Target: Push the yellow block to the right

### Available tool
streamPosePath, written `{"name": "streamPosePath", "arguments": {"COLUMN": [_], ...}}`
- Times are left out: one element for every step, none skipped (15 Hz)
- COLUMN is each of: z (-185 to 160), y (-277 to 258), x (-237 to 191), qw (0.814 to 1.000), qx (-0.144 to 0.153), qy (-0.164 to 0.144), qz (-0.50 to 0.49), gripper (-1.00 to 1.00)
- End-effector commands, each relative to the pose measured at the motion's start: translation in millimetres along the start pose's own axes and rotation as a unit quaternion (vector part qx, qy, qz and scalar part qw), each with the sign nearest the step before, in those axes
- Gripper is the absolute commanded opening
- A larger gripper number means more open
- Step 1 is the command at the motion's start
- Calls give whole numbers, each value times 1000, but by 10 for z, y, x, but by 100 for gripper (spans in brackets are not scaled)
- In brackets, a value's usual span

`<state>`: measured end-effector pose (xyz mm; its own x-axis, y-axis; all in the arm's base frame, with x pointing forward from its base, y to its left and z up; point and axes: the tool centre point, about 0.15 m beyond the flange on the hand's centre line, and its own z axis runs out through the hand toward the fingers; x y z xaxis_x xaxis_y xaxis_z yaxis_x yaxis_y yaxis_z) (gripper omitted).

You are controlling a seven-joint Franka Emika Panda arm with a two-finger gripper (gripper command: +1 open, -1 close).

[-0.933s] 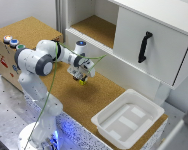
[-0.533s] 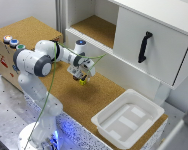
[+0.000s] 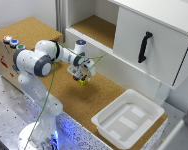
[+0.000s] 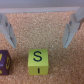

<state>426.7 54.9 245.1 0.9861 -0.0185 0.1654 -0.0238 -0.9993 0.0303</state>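
Observation:
The yellow block (image 4: 38, 62) is a small bright cube with a dark letter S on its face, resting on the cork surface. In the exterior view the yellow block (image 3: 83, 82) peeks out just below my gripper (image 3: 81, 76), which hangs low over it. The wrist view shows my gripper (image 4: 37, 29) open, its two grey fingers (image 4: 73, 29) spread wide with only cork between them and the block lying just off the fingertips, apart from them.
A purple block (image 4: 4, 62) with yellow marking lies beside the yellow one. A white bin (image 3: 128, 118) stands on the cork counter (image 3: 79, 102) toward the exterior view's right. A white cabinet with a black handle (image 3: 144, 46) rises behind.
The gripper has shifted only slightly between the earlier frames and now; the yellow block stays beneath it.

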Motion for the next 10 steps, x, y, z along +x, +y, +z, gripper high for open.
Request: {"name": "streamPosePath", "arguments": {"z": [2, 2, 2, 2, 2, -1, -77, -177, -304, -418], "y": [27, 27, 27, 27, 27, 2, -30, -57, -88, -94], "x": [-40, -40, -40, -40, -40, -1, -43, -97, -166, -232], "qw": [1000, 1000, 1000, 1000, 1000, 1000, 1000, 999, 999, 999], "qx": [-19, -19, -19, -19, -19, 0, 0, -13, -29, -36], "qy": [9, 9, 9, 9, 9, 0, 2, 6, 6, 5], "qz": [1, 1, 1, 1, 1, 0, 21, 33, 32, 35], "gripper": [100, 100, 100, 100, 100, 100, 100, 100, 100, 100]}}
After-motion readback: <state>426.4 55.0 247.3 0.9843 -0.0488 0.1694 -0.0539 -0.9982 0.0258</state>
